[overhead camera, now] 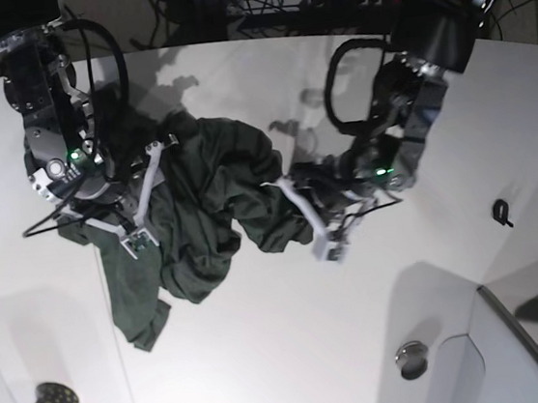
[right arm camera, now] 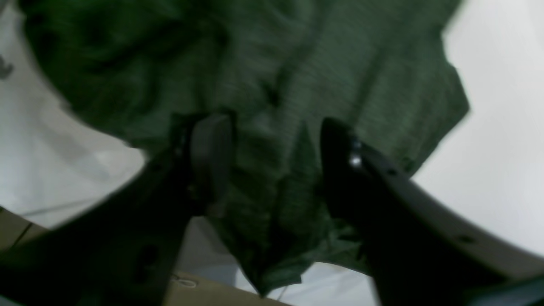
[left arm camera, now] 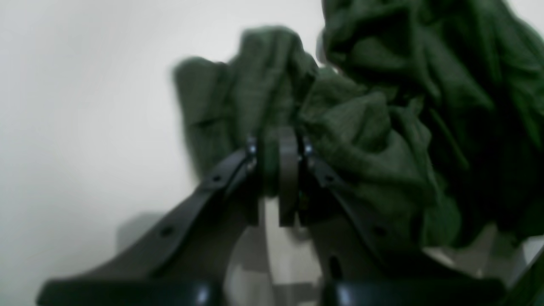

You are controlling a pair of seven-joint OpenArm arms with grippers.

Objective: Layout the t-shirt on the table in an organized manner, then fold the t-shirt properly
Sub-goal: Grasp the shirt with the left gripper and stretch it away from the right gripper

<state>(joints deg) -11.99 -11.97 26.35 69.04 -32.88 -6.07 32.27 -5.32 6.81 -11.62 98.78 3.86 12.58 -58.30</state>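
1. The dark green t-shirt (overhead camera: pixel 201 204) lies crumpled in a bunched heap on the white counter (overhead camera: pixel 296 354), one end trailing toward the near-left edge; it is not yet spread flat.
2. Judged step: the layout stage, both arms working the cloth before any fold.
3. The left gripper (left arm camera: pixel 282 140) has its jaws nearly together, pinching a ridge of the t-shirt.
4. The right gripper (right arm camera: pixel 272 165) has jaws part-open, straddling a hanging fold; whether it grips cannot be told.
5. Next, likely: the right jaws must clamp, then both arms draw apart to spread the shirt.
6. No readable writing or brand shows.
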